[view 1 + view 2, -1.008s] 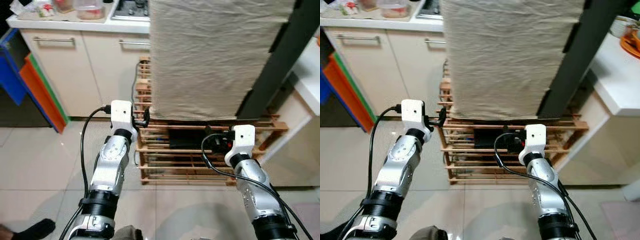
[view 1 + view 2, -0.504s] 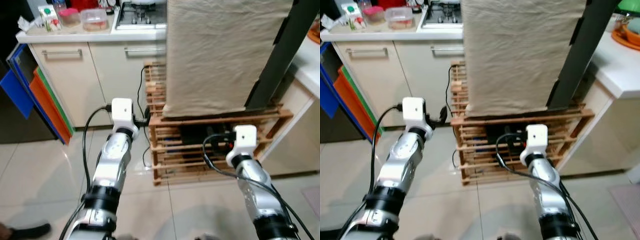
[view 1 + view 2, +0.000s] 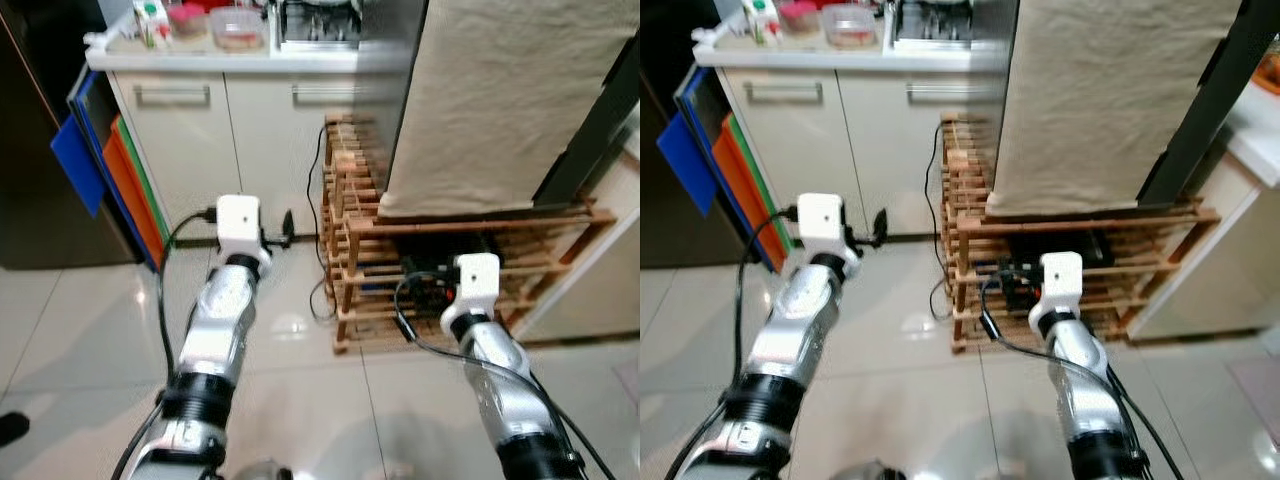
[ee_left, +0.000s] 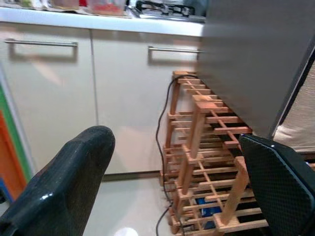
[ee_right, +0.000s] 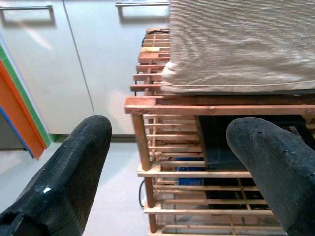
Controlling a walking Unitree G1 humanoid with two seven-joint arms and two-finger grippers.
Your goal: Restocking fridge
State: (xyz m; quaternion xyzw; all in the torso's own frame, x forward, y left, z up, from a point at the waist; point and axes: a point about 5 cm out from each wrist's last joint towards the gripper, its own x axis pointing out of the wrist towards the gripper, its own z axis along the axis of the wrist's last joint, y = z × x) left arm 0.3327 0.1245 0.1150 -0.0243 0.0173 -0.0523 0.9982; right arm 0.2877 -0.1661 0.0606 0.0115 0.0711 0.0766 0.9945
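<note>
Currently I hold both grippers wide and empty: left gripper [image 4: 162,196], right gripper [image 5: 170,162]. No fridge is identifiable; food containers [image 3: 205,22] sit on the counter [image 3: 250,60], ahead-left (left arm nearer, in my judgement). The wooden rack [image 3: 440,260] lies ahead-right.

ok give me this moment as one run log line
phase: walking, nothing held | left end effector: open, empty | right end effector: open, empty | ahead: wooden rack under cloth-covered unit, cabinets beyond
</note>
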